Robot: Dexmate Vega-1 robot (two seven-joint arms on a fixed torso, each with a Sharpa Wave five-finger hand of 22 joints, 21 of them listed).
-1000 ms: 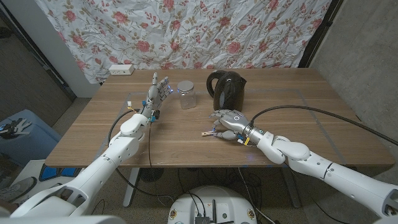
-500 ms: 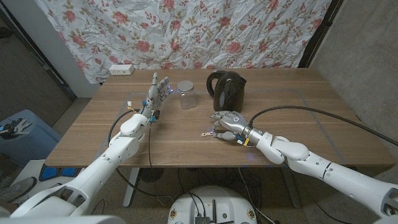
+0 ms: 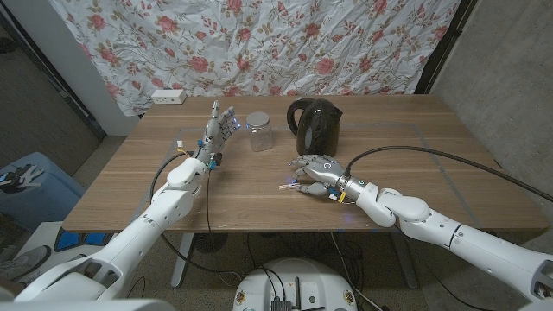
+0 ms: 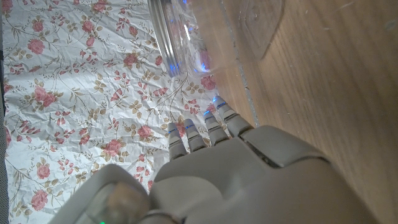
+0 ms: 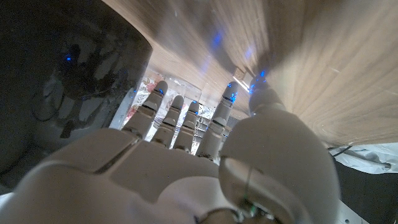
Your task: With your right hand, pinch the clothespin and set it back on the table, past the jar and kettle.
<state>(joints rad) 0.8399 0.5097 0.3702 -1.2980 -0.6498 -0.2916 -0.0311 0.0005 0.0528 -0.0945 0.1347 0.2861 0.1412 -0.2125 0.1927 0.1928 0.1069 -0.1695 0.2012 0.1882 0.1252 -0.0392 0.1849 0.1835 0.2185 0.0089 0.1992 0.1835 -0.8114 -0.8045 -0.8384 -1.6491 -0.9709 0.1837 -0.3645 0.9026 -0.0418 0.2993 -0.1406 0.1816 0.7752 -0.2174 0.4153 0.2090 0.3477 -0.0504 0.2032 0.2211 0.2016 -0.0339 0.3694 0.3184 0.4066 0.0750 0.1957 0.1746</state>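
clothespin (image 3: 287, 184) at right hand's (image 3: 313, 172) fingertips, before kettle (image 3: 313, 125)

Clothespin (image 3: 287, 183): small, pale, at the right hand's (image 3: 313, 173) fingertips, in front of the kettle. Jar (image 3: 258, 131): clear glass, upright, just left of kettle. Kettle (image 3: 313, 124): black, upright, mid-table.
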